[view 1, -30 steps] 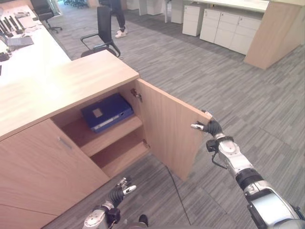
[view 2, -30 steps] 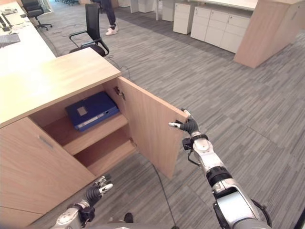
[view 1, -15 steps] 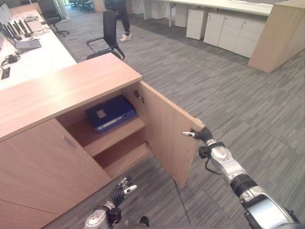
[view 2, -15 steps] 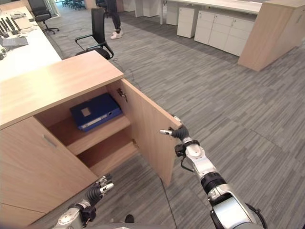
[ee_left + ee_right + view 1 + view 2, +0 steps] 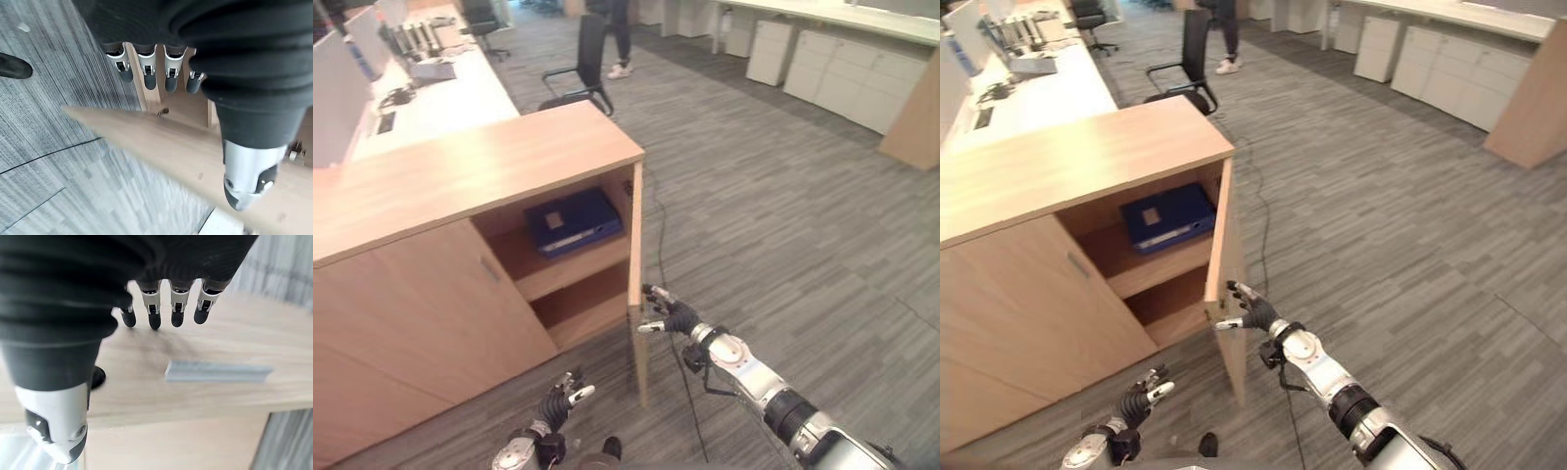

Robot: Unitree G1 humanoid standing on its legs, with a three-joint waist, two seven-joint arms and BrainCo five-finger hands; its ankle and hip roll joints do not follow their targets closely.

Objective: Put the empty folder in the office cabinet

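The light wooden cabinet door [image 5: 635,284] is seen almost edge-on from the head views, so its flat face is hard to see there. The right wrist view shows that face close up, with a grey metal bar handle [image 5: 217,372] on it. Whether the right hand [image 5: 666,314] really touches the door is hard to tell. Its arm reaches in from the lower right, and its fingers [image 5: 177,308] are straight and spread, pointing at the door face close by. It holds nothing.

The dark blue folder [image 5: 573,222] lies flat on the upper shelf inside the light wooden office cabinet [image 5: 460,186]. Its near end is in plain view, clear of the door edge. The lower shelf is a bit shaded but plainly empty.

The left hand [image 5: 563,397] hangs low near the grey carpet floor [image 5: 783,225], in front of the cabinet. Its fingers [image 5: 149,68] are loose and straight, and it holds nothing.

Far back, a black office chair [image 5: 578,69] stands by a long white desk [image 5: 435,93], and a person's legs [image 5: 619,34] are cut off at the top.
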